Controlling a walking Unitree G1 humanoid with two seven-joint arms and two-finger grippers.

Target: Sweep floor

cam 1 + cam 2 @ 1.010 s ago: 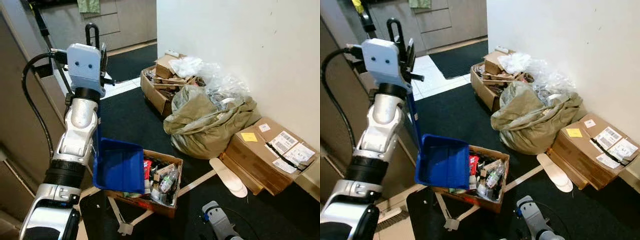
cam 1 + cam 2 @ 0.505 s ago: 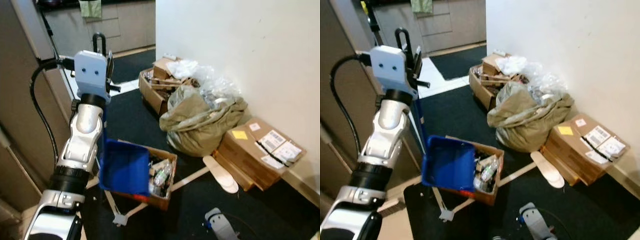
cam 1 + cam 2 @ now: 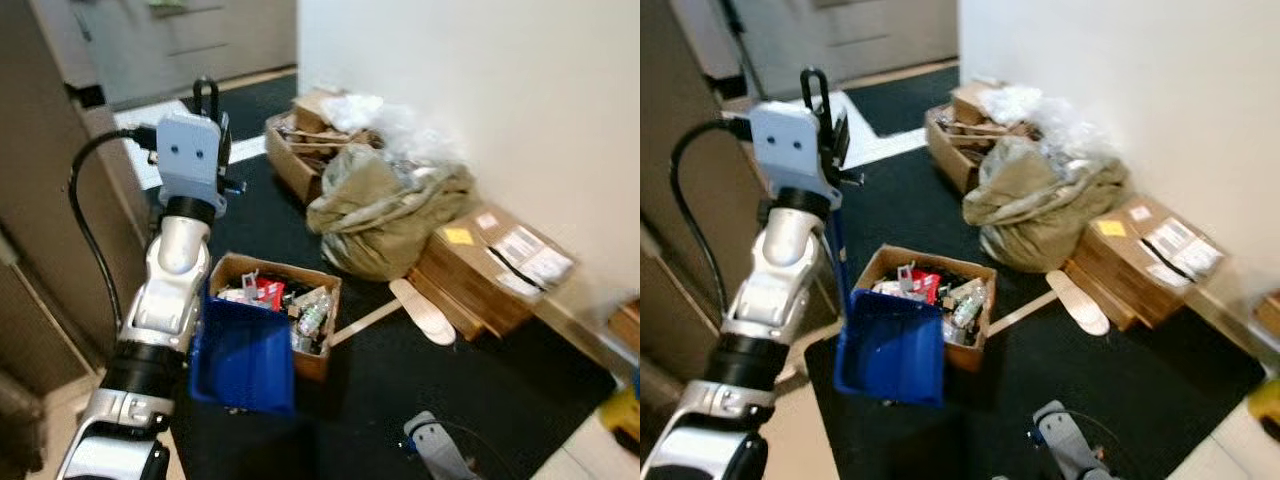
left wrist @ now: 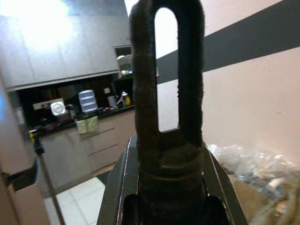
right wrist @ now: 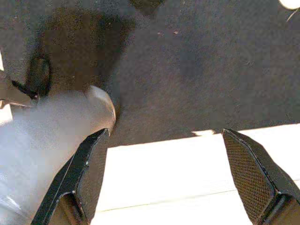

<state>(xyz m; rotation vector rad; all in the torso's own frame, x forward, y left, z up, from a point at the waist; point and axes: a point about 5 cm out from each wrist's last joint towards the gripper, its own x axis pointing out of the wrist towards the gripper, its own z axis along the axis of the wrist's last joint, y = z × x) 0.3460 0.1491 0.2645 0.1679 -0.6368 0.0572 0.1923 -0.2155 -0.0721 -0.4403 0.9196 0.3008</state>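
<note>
Our camera swings, so the whole scene slides toward nine o'clock and blurs. Against the cardboard box (image 3: 285, 300), our blue dustpan (image 3: 243, 358) now hangs lower, at its seven o'clock corner, no longer covering its nine o'clock half. Our left gripper (image 3: 207, 100) now sits lower in view, fingers closed on the dustpan handle (image 3: 840, 262).

You are looking at a home, in a hallway corner used for storage beside a kitchen. A dark carpet (image 3: 480, 380) runs along a plain white wall (image 3: 470, 90), where cardboard boxes (image 3: 495, 265), a stuffed olive sack (image 3: 385, 215) and clear plastic bags (image 3: 400, 125) are piled. Beyond the tiled floor (image 3: 875, 135) you see grey kitchen cabinets (image 4: 101, 138) and a worktop (image 4: 79, 119) carrying small appliances.
</note>
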